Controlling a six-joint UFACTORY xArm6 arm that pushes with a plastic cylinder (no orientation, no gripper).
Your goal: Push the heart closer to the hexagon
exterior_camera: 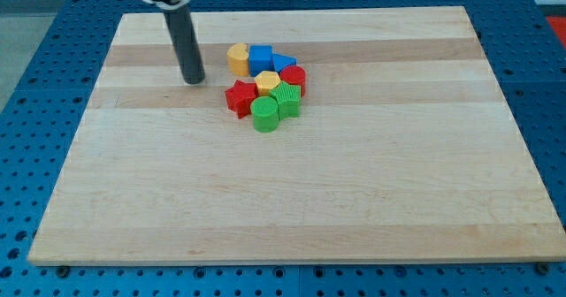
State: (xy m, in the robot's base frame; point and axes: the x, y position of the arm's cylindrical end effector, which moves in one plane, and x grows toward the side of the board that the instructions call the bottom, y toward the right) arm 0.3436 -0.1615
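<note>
The yellow heart point(237, 58) lies at the upper left of a tight cluster of blocks near the board's top middle. The yellow hexagon point(267, 83) sits in the cluster's middle, a short way down and to the right of the heart. My tip point(193, 79) rests on the board to the left of the cluster, about a block's width left of the heart and slightly lower. The rod rises from it toward the view's top.
Around the hexagon sit a blue block point(260, 59), a blue triangle point(283, 64), a red cylinder point(294, 77), a red star point(240, 97), a green cylinder point(264, 114) and a green block point(287, 101). The wooden board point(292, 200) lies on a blue perforated table.
</note>
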